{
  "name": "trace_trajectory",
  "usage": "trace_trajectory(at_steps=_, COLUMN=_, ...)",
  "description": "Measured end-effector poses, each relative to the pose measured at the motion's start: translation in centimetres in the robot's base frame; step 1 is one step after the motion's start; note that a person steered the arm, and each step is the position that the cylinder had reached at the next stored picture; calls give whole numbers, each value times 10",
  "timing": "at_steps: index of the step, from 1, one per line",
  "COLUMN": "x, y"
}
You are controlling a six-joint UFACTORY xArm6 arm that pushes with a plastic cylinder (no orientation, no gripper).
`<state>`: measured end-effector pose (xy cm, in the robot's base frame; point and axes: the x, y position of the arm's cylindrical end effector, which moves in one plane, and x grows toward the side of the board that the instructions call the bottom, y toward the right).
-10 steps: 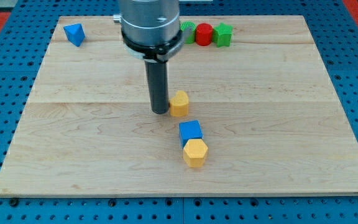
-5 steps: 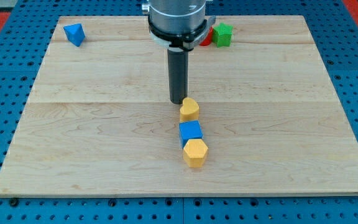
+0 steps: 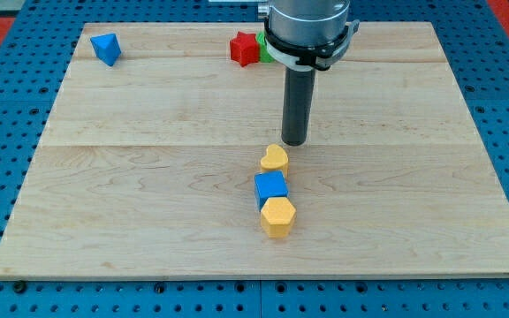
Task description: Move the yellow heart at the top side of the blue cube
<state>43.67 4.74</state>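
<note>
A yellow heart (image 3: 274, 159), blue cube (image 3: 270, 186) and yellow hexagonal block (image 3: 277, 215) sit on the pale striped wooden desk (image 3: 131, 177).

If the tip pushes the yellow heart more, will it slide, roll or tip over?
The yellow heart sits low and flat, so it would probably slide. Its rounded lobes may make it turn under my tip. It could nudge the blue cube.
</note>
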Motion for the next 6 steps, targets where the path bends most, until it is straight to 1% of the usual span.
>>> trace_trajectory(at_steps=3, x=10, y=-7)
trace_trajectory(at_steps=6, x=13, y=-43)
